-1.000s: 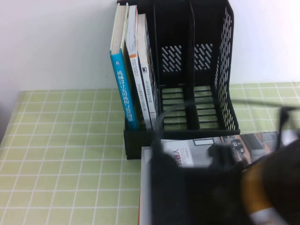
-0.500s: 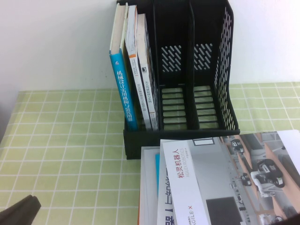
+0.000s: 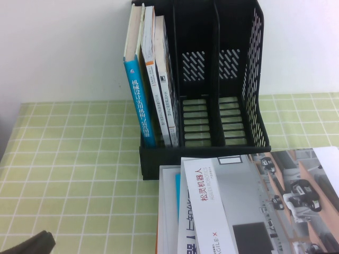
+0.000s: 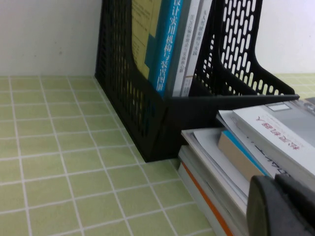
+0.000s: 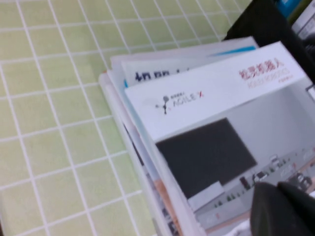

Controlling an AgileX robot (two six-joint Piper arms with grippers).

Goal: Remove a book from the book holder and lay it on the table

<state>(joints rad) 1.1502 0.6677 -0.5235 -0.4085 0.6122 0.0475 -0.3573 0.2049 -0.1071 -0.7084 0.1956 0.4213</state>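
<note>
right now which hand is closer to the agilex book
Right. The right hand hangs just above the book, over its cover; the left hand sits beside the pile near the table edge, a bit off from it.

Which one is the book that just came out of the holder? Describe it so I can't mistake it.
Start at the black book holder on the green table; a stack of books lies against its front. The book is the top one: grey-white cover, red Chinese title, "AGILEX", robot photos. Both grippers are mostly out of view.

Office-like desk: book holder [image 3: 222,79], stacked books, plain wall.
</note>
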